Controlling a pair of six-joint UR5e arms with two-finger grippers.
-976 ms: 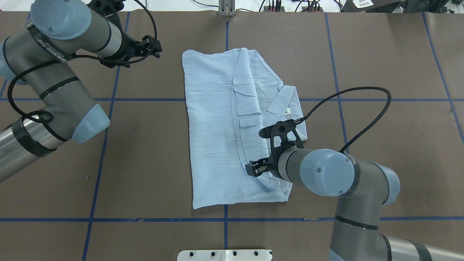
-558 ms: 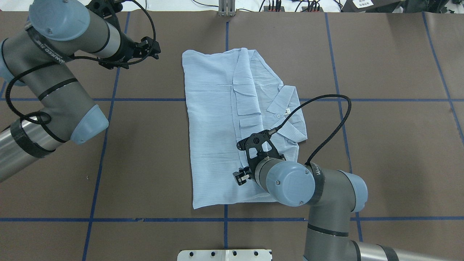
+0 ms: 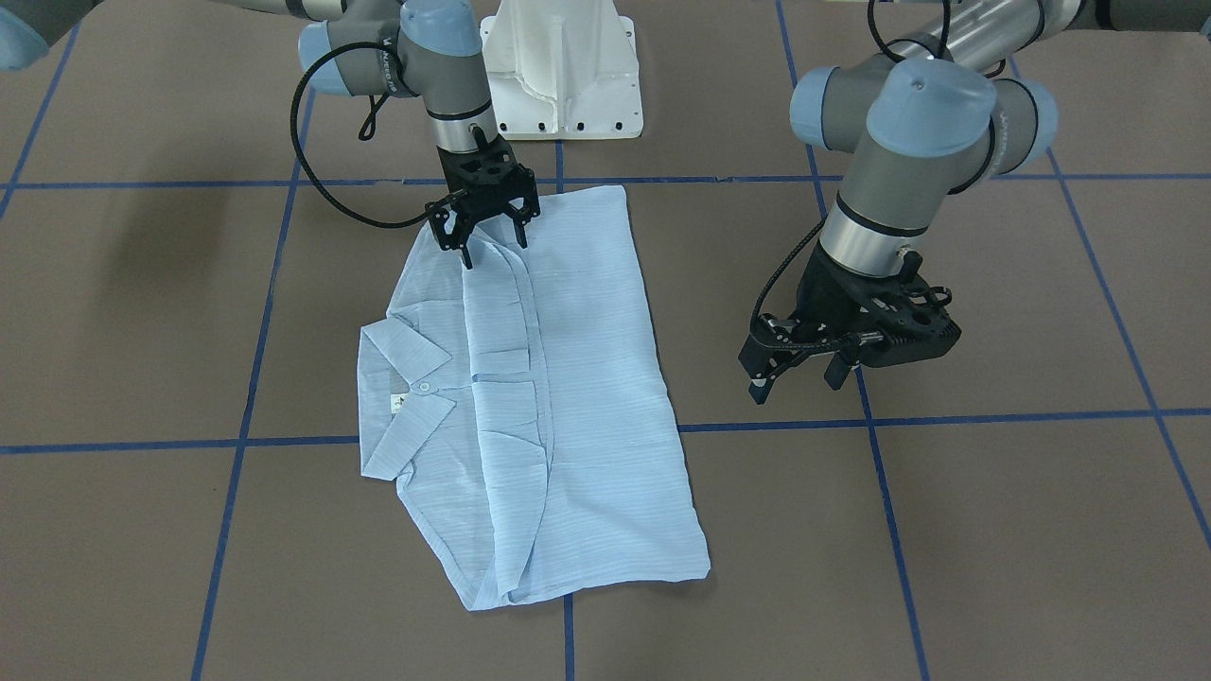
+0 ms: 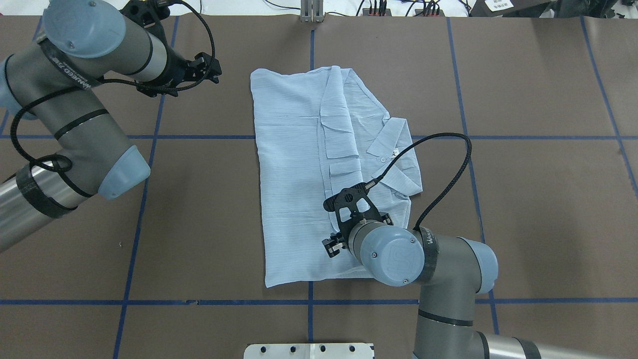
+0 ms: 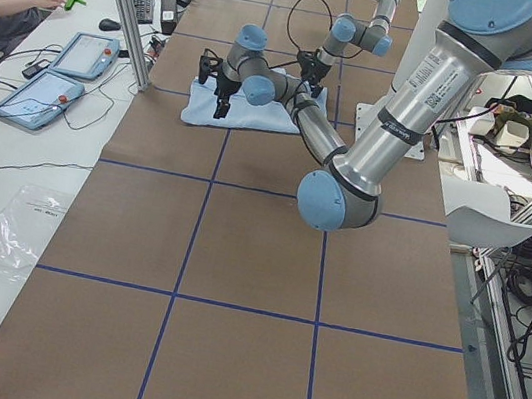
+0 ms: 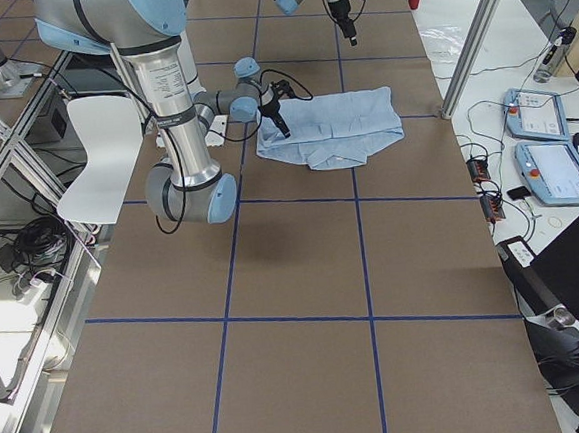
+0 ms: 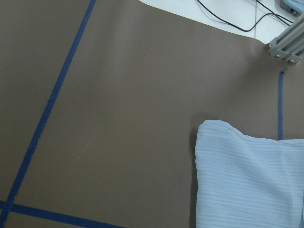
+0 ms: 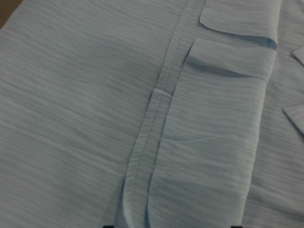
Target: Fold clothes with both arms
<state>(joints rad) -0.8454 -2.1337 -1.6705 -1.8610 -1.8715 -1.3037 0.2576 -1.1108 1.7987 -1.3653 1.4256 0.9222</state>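
**On the tabletop: shirt partly folded, more folds left to make**

Across the middle of the tabletop (image 4: pixel 523 209) the pale-blue shirt (image 4: pixel 294 179) lies flat in a long, uneven shape. Cloth has already been turned in over its front. A seamed edge (image 4: pixel 325 164) runs along the shirt's length, and small flaps lie just beside it. The collar (image 4: pixel 391 142) shows on the shirt's right side, spread flat. By my reading the lengthwise folding is largely done and the crosswise folds that would make a compact packet are not.

Over the shirt's near end, on that seamed edge, the right claw (image 3: pixel 494 251) points down with its fingers spread apart. The wrist view shows the edge lying between the two tips with nothing pinched. I cannot tell whether the tips touch the cloth.

Off the shirt's far corner on the robot's left, the left claw (image 3: pixel 797 383) hangs over bare tabletop, released and empty, apart from the cloth.

What remains, I judge, is for each claw to take a hold at this end and carry the cloth over.
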